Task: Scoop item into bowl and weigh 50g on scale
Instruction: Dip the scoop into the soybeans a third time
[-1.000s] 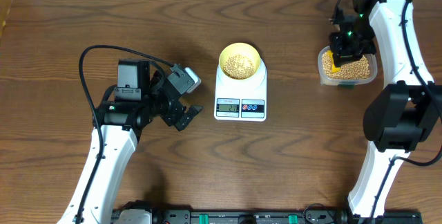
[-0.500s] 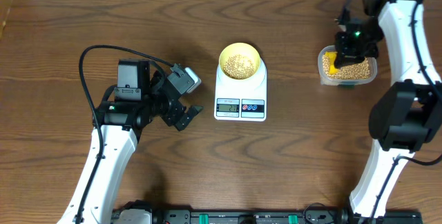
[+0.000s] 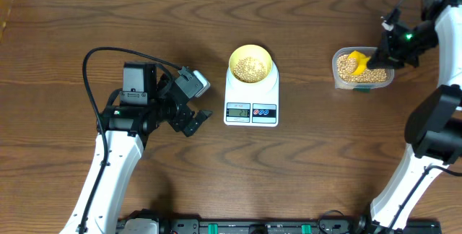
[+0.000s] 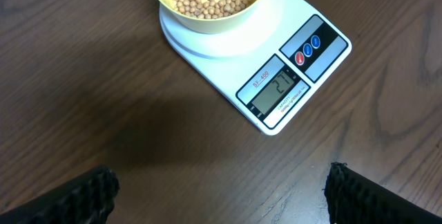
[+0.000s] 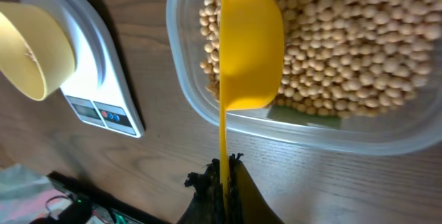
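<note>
Yellow plastic is gripped by the right gripper (image 5: 222,182): the thin handle of a scoop (image 5: 250,51) is pinched between fully closed jaws. The cup of the scoop is held out ahead of the fingers, over a clear tub (image 5: 186,92). The tub is filled with the item (image 5: 345,51), tan beans lying ahead of and below the scoop. Whether any beans are carried in the scoop cannot be told.

The left gripper (image 3: 189,115) is spread as wide as it goes, and nothing is held in it. It is poised above the wooden table (image 3: 72,32). Ahead of its fingers the scale (image 4: 290,86) is seen, its display turned toward them. The bowl (image 4: 207,20) is set on the far end of the scale, with a layer of beans inside.
</note>
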### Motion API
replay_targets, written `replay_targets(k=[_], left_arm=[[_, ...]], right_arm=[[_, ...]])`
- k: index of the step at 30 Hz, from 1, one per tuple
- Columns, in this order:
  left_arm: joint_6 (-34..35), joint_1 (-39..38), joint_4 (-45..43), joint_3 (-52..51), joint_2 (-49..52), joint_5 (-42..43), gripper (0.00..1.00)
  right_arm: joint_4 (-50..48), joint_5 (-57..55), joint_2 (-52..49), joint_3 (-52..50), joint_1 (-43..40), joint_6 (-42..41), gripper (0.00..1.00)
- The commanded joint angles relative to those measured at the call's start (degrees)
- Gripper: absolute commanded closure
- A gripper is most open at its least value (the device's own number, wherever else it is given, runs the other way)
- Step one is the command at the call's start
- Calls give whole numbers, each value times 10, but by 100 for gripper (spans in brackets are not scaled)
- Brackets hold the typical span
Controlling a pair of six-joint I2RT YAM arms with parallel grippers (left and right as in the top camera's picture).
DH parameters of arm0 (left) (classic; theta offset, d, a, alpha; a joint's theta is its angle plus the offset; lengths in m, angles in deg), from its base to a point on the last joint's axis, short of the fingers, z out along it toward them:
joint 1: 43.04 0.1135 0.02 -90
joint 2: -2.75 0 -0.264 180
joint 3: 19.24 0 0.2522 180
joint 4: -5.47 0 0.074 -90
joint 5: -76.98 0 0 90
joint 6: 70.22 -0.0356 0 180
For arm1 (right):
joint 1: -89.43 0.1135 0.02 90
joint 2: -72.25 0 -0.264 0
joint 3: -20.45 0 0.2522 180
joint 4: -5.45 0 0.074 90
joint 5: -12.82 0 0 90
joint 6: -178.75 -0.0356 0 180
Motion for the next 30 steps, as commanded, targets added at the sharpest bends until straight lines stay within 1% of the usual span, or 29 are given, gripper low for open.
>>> replay_targets(k=[1, 9, 17, 20, 25, 30], left_arm=[[-10, 2, 2, 1, 3, -3, 2], [-10, 2, 2, 1, 3, -3, 3], [-10, 2, 2, 1, 3, -3, 2], [-10, 2, 2, 1, 3, -3, 2], [-10, 2, 2, 1, 3, -3, 2], [-10, 2, 2, 1, 3, -3, 2]], right_arm=[[4, 42, -7, -3, -18, 28, 99], [9, 89, -7, -3, -56, 61, 99], [15, 178, -7, -3, -77, 90, 99], [15, 222, -7, -3, -73, 104, 99], [10, 246, -7, -3, -54, 104, 99], [-9, 262, -7, -3, -3, 103, 99]])
